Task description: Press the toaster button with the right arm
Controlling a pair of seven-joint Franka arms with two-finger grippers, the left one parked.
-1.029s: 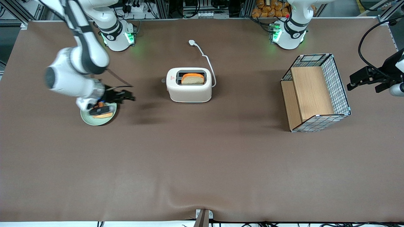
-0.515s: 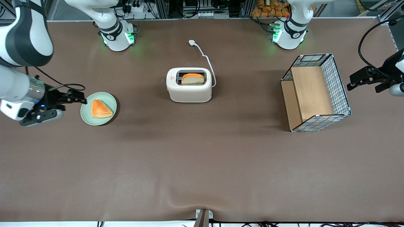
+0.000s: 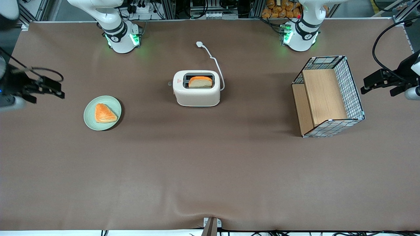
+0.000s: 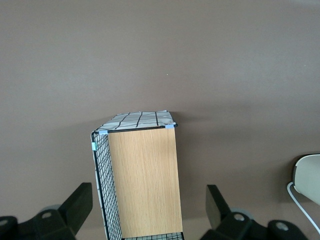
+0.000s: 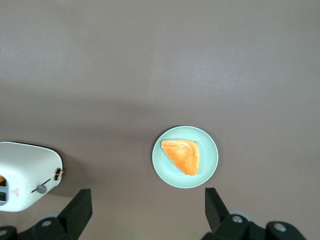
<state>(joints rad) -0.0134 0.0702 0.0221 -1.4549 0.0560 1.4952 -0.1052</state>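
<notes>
Still moving, far off, the hand (image 3: 49, 88) hangs spread wide and holding nothing at the working arm's end of the counter (image 3: 210, 164). The toaster (image 3: 197, 88) sits mid-counter with bread (image 3: 200, 82) in it. Its button (image 5: 42, 189) looks unpressed, so pressing is left.

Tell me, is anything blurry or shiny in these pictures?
Front view: sharp; green lights glow on the arm bases; the toaster casts a soft shadow, and the pincer hangs open at the working arm's end. Right wrist view: the plate and toaster button look clear, without glare.
</notes>
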